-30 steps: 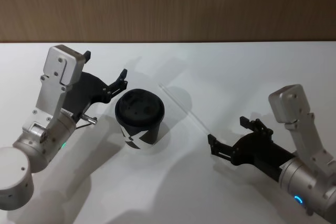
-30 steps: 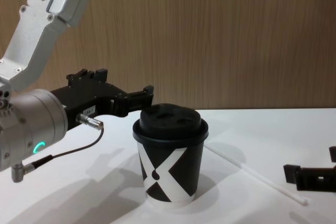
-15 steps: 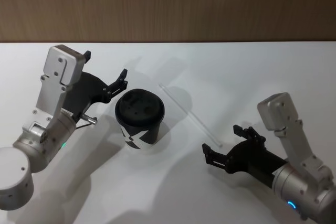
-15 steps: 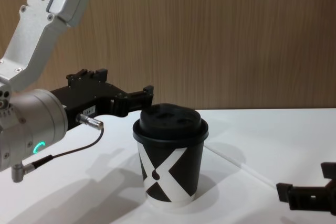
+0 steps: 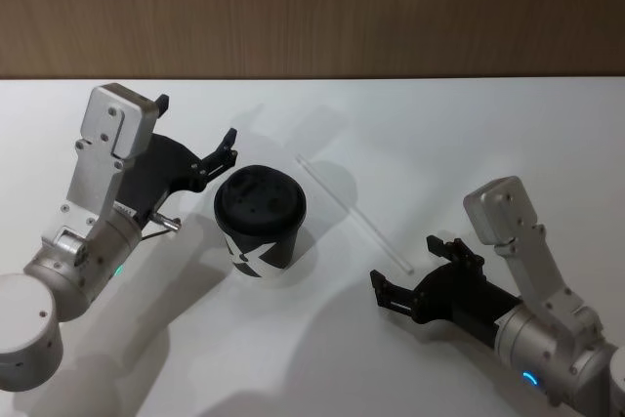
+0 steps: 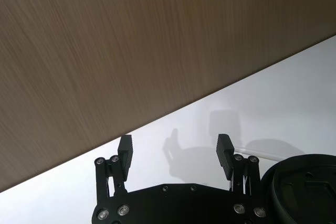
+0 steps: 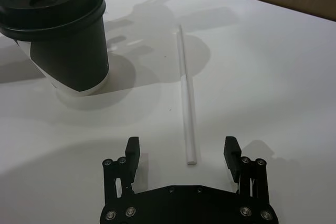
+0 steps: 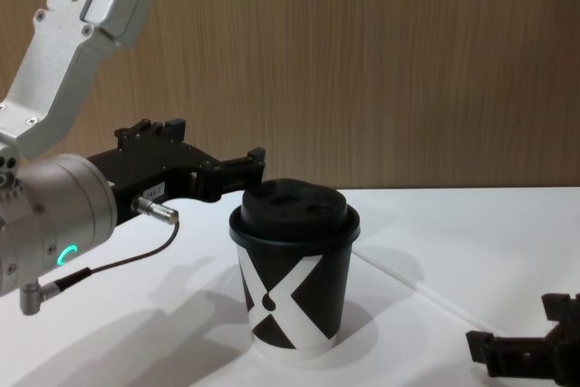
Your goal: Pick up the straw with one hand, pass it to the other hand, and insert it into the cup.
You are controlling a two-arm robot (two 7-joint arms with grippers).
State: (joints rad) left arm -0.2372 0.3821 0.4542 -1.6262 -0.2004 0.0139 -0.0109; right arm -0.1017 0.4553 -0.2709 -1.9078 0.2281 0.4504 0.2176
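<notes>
Straw [image 5: 354, 212]: one thin, straight white tube, flat on the smooth white bench [image 5: 469, 134], slanting toward the front edge. Its near end lay between the right gripper's [image 7: 181, 145] spread fingers, touching neither. One black paper cup [image 5: 259, 231] with a plastic lid stood to its left. The left gripper [image 5: 195, 119], also spread, hovered to the left of the cup.

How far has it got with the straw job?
Nothing finished: the straw lies on the table beside the cup. In hand: the right gripper, open, lines up on the straw's end. Left: grasping, passing to the open left gripper near the cup, inserting.
</notes>
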